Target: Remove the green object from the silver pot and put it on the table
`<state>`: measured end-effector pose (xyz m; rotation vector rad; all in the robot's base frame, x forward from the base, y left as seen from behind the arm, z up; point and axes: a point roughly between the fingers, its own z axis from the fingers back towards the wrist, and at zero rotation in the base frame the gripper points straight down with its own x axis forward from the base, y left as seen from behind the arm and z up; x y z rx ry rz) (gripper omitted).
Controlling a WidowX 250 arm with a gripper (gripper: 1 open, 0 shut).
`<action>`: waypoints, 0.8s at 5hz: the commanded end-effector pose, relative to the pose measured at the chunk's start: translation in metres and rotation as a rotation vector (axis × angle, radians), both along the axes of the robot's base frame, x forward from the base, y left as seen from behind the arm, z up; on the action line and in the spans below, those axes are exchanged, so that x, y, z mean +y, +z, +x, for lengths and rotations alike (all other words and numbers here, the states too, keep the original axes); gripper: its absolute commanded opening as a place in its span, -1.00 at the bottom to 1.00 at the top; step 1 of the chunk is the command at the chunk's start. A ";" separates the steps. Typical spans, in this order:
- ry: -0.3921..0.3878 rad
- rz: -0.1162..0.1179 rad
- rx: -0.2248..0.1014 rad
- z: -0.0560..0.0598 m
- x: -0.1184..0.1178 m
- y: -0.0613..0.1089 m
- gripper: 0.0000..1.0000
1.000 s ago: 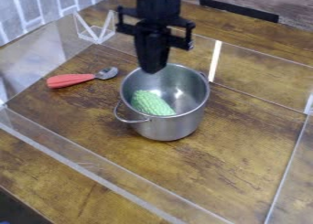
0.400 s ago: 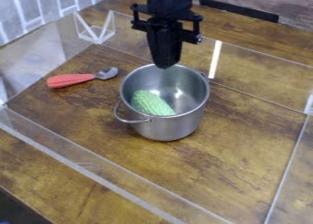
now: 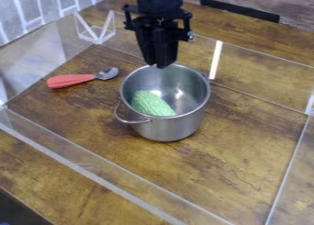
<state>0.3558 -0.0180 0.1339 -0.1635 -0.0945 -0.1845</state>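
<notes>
The silver pot (image 3: pixel 173 126) stands near the middle of the table (image 3: pixel 240 169). Inside it the green object (image 3: pixel 151 103) lies against the left part of the bottom, bumpy and light green. My gripper (image 3: pixel 157 61) hangs pointing straight down over the pot's far rim, above the green object and not touching it. Its black fingers read as one dark mass, so I cannot make out a gap between them, and nothing is held in them.
A red-handled utensil (image 3: pixel 72 80) lies on the wood to the left of the pot. Clear plastic walls (image 3: pixel 73 153) run along the table's edges, with a clear upright panel (image 3: pixel 216 59) just right of the gripper.
The gripper has risen a little and shifted slightly sideways above the pot's far rim. The green object and the pot have stayed where they were.
</notes>
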 end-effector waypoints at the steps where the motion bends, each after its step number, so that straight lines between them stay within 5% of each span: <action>1: 0.012 -0.002 -0.102 0.002 0.009 0.032 -1.00; 2: 0.012 -0.023 -0.110 0.004 0.009 0.030 1.00; 3: 0.010 -0.048 -0.117 0.005 0.006 0.028 1.00; 4: 0.014 -0.049 -0.100 0.005 0.007 0.019 1.00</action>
